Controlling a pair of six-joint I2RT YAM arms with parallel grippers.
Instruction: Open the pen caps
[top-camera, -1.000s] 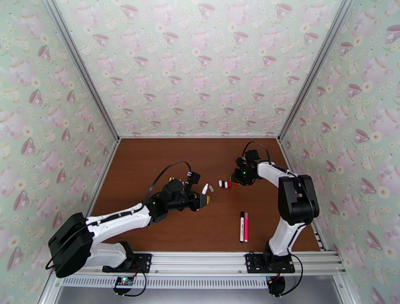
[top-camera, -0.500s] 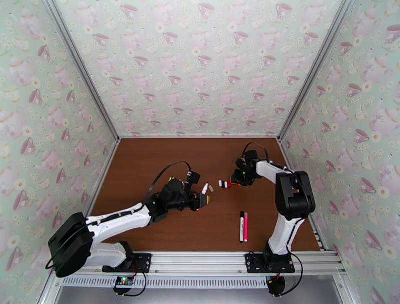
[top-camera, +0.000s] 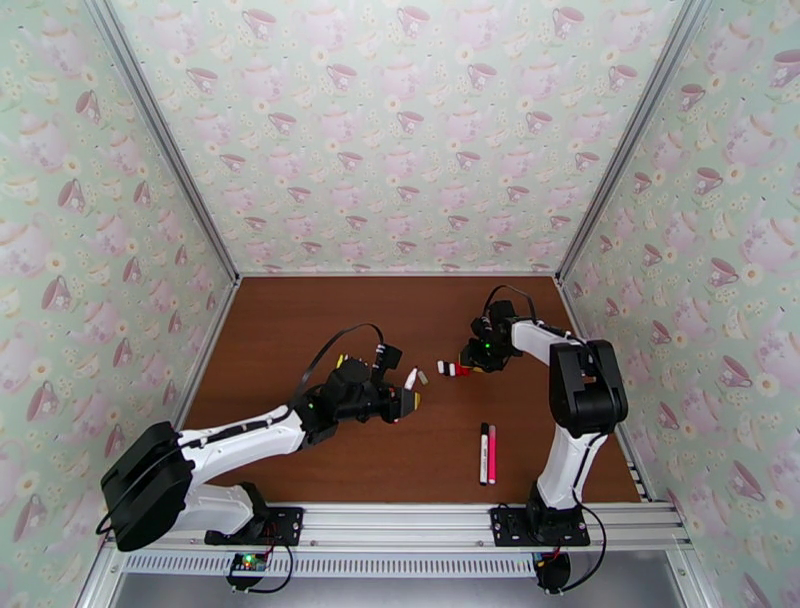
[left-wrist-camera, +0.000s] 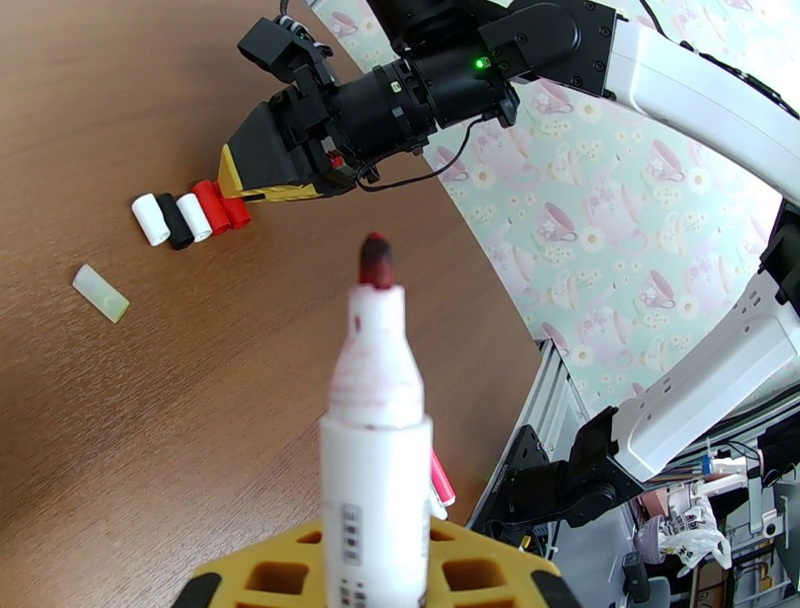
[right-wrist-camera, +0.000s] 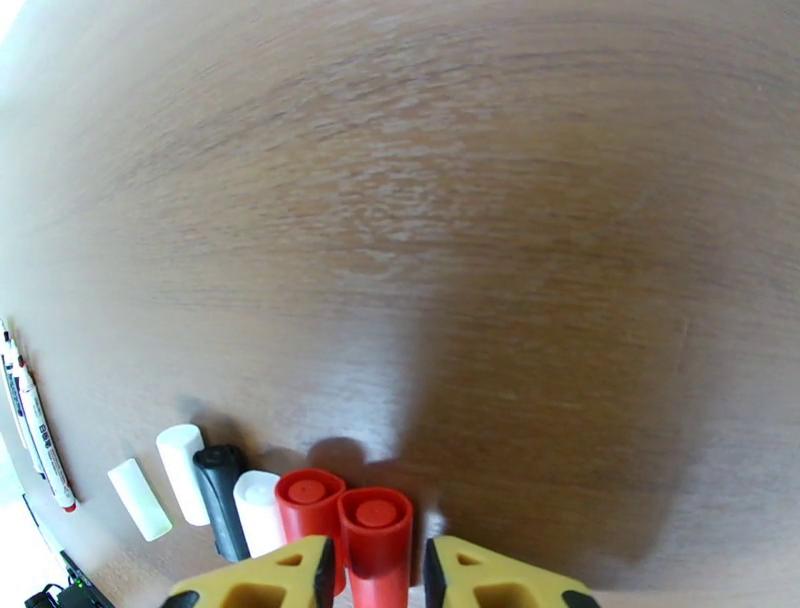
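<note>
My left gripper (top-camera: 405, 398) (left-wrist-camera: 375, 575) is shut on a white-barrelled pen (left-wrist-camera: 375, 470) (top-camera: 410, 379), which is uncapped and shows its red tip (left-wrist-camera: 376, 262). On the table lies a row of pen caps (top-camera: 452, 369) (left-wrist-camera: 190, 212): white, black, white and two red. My right gripper (top-camera: 470, 363) (left-wrist-camera: 262, 180) (right-wrist-camera: 378, 578) sits at the row's red end. Its yellow fingers (right-wrist-camera: 265, 580) flank the end red cap (right-wrist-camera: 375, 535) with thin gaps on both sides. A pale yellowish cap (top-camera: 423, 377) (left-wrist-camera: 101, 293) (right-wrist-camera: 140, 500) lies apart on the left.
A black pen (top-camera: 484, 452) and a pink pen (top-camera: 491, 455) (left-wrist-camera: 440, 480) lie side by side near the front of the brown table (top-camera: 300, 320). Further pens (right-wrist-camera: 35, 420) show at the left edge of the right wrist view. Patterned walls enclose three sides.
The right arm's elbow and upper link have swung slightly left while its gripper stays at the cap row. The left arm with the pen has barely moved.
</note>
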